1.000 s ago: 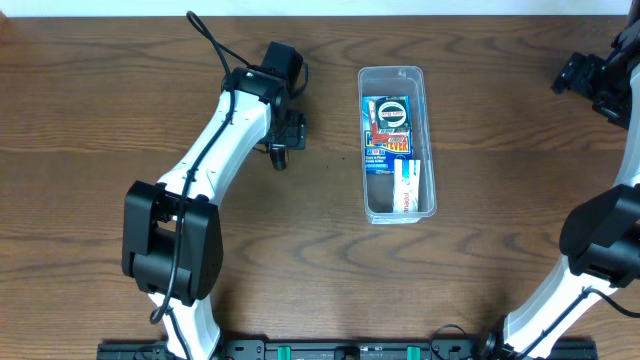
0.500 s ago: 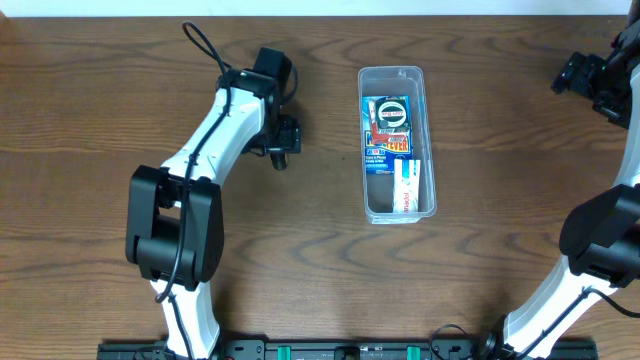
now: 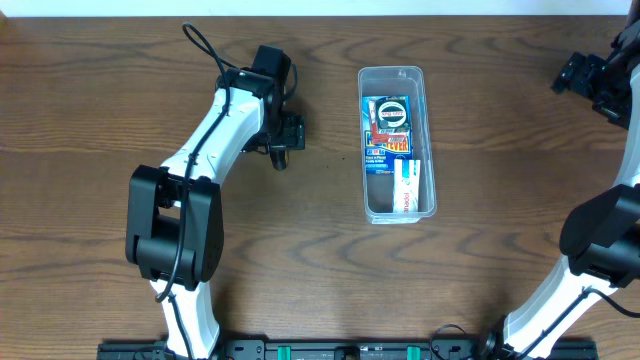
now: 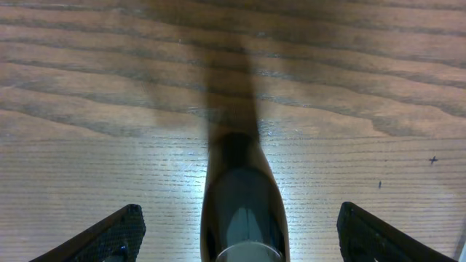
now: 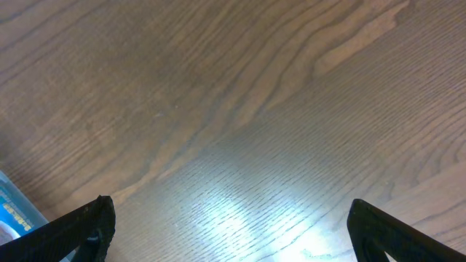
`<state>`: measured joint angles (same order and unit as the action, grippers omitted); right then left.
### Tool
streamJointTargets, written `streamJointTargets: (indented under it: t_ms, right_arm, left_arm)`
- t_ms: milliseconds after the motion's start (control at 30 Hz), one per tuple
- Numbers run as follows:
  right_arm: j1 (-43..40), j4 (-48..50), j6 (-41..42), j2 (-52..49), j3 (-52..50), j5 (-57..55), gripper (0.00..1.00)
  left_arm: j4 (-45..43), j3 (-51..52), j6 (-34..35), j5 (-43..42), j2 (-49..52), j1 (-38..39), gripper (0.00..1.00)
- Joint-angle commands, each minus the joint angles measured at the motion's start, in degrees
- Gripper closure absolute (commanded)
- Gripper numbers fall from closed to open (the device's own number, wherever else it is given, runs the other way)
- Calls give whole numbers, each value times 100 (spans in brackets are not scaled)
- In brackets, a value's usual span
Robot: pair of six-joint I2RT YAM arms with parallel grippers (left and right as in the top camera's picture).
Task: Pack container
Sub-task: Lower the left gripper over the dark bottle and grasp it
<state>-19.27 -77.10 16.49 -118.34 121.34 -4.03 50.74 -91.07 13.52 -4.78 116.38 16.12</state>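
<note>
Between the left end effector (image 4: 240, 231) and right end effector (image 5: 237, 229), both gaping, sits a clear round-cornered container (image 3: 392, 78)

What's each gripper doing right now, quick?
Left gripper: open, holding nothing; a dark cylindrical object sits untouched between its jaws.
Right gripper: open wide, holding nothing.

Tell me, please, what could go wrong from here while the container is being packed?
The dark slim item sits ungripped between the open left fingers; an off-centre close could knock it away. The container already holds a blue packet and a white box, so the item may catch on the rim or lie on top.
</note>
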Motion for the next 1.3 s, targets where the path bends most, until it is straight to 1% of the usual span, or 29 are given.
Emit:
streamJointTargets:
  t_ms: [0,733,800,900,1033,1133,1167,1200,1267]
  right_arm:
    - [-17,-4,-26,-28,24,-2,1]
    - [-17,-4,-26,-28,24,-2,1]
    - [-17,-7,-24,-28,24,-2,1]
    - [-17,-4,-24,-28,24,-2,1]
    - [-17,-7,-24,-28,26,-2,1]
    - [-17,-4,-24,-28,24,-2,1]
    - [-17,-7,-24,-28,24,-2,1]
    - [-17,-4,-24,-28,24,-2,1]
    - [-17,-7,-26,-28,24,-2,1]
  left_arm:
    - [15,144,52,-68,50,-26,15]
    - [-116,160,-2,-57,306,-26,16]
    - [-116,160,-2,-57,306,-26,24]
    - [-111,160,-2,-57,304,-26,29]
    - [-92,160,0,-57,299,-26,47]
    - [-92,157,0,-57,293,-26,57]
    - [-94,157,0,-57,286,-26,64]
    - [-92,153,0,-57,278,-26,67]
    - [-90,129,0,-57,264,-26,67]
